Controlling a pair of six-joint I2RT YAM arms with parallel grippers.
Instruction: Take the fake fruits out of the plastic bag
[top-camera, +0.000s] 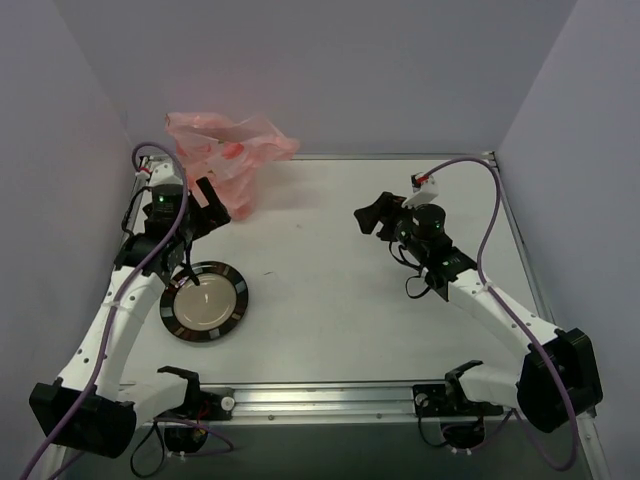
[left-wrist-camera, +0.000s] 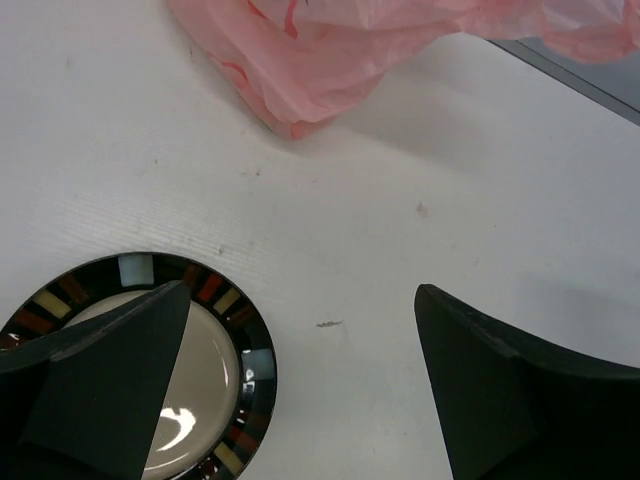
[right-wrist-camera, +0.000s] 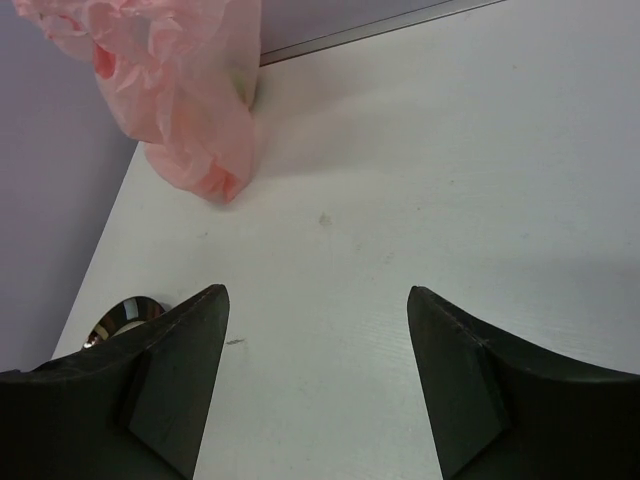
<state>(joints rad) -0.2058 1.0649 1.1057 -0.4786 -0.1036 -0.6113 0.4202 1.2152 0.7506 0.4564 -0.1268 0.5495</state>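
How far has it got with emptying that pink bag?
Barely started. Done: nothing; no fruit lies on the plate or the table. In hand: both grippers are open and empty, the left gripper close to the bag, the right gripper facing it from farther off. Left: reach into the bunched bag and bring every fruit out.

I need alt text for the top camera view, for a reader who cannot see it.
A crumpled pink plastic bag sits at the far left corner of a white table. The left gripper hangs open between the bag and a round dark-rimmed plate; the right gripper, also open and empty, points toward the bag from the right.
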